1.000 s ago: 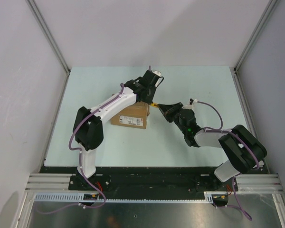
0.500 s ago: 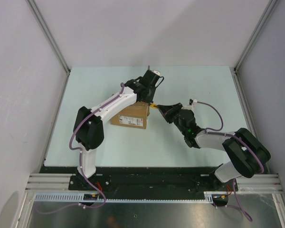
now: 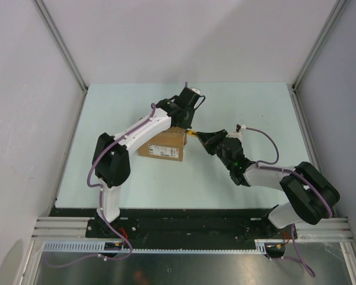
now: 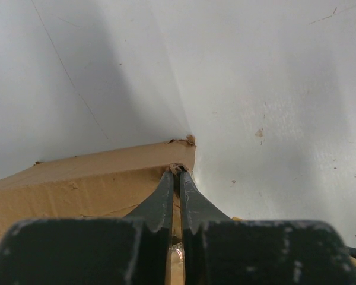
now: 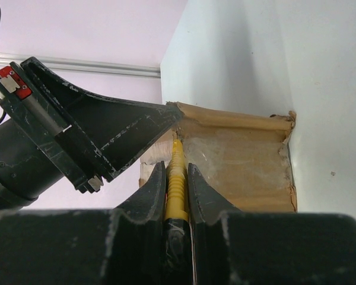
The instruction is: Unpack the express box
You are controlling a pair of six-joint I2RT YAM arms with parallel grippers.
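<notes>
The express box [image 3: 161, 145] is a brown carton lying on the table, its flaps closed. My left gripper [image 3: 184, 126] is shut, its tips resting on the box's top right corner [image 4: 178, 171]. My right gripper [image 3: 204, 138] is shut on the yellow-and-black utility knife [image 3: 193, 133]. In the right wrist view the knife [image 5: 177, 175] points at the taped end of the box [image 5: 237, 163], with its tip at the upper left corner, just under the left gripper's fingers [image 5: 124, 127]. The left wrist view shows the box's top edge [image 4: 89, 181].
The pale table [image 3: 249, 107] is walled at the back and both sides by white panels. A black base rail [image 3: 184, 222] runs along the near edge. The two arms meet over the box's right end.
My right arm's elbow has shifted right and down a little, and the knife has crept slightly towards the box. The left arm and the box have held still.
</notes>
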